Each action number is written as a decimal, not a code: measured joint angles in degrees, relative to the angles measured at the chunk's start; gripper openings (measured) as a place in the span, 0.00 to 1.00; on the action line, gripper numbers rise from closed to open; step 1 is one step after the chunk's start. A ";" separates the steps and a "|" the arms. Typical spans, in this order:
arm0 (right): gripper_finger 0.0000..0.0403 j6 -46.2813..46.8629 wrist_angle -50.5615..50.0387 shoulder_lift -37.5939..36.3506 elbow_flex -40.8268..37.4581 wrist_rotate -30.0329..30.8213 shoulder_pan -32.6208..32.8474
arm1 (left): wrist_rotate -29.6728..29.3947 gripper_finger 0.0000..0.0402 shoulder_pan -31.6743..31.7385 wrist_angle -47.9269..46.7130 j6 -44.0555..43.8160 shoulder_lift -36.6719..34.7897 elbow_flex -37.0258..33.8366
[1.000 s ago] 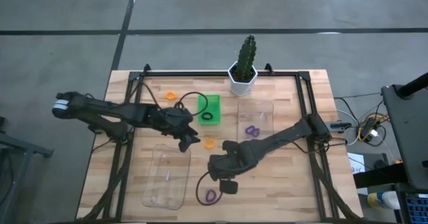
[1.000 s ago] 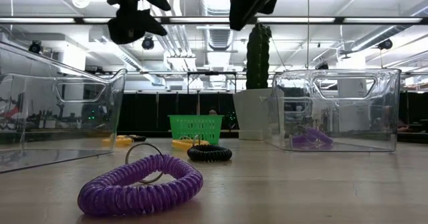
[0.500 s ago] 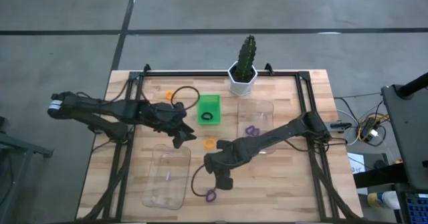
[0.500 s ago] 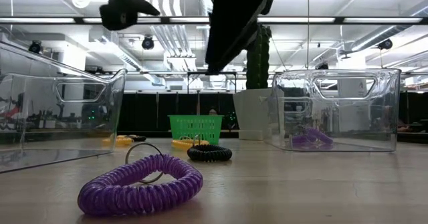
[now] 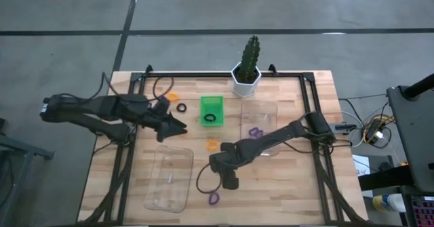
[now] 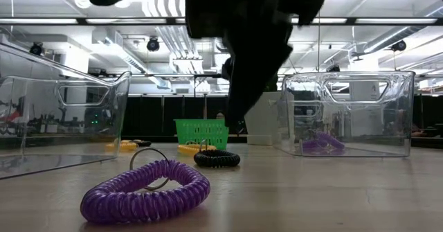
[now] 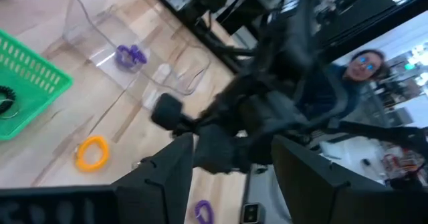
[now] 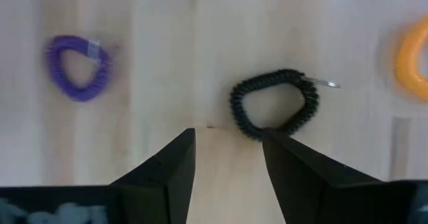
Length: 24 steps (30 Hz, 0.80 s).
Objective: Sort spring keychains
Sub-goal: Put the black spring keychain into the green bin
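Hovering low over the tabletop [image 5: 285,186], your right end effector [image 8: 227,158] stands open just beside a black keychain [image 8: 274,105] (purple keychain [image 5: 214,198] at lower centre); your left end effector [image 5: 182,127], open, rises left of centre

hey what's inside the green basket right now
One black spring keychain lies inside the green basket, seen from above. The left wrist view shows the same dark coil through the open top. In the low view the basket's wall hides whatever lies on its floor.
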 joint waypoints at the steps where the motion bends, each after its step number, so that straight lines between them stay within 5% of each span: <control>1: 0.41 -0.24 -0.06 0.00 -0.34 0.10 -0.04 | -0.11 0.49 0.00 0.01 -0.01 -0.79 0.00; 24: 0.33 -13.32 3.17 3.25 -1.07 -3.37 -1.70 | -1.74 0.49 0.02 -2.08 -2.06 -4.83 -0.02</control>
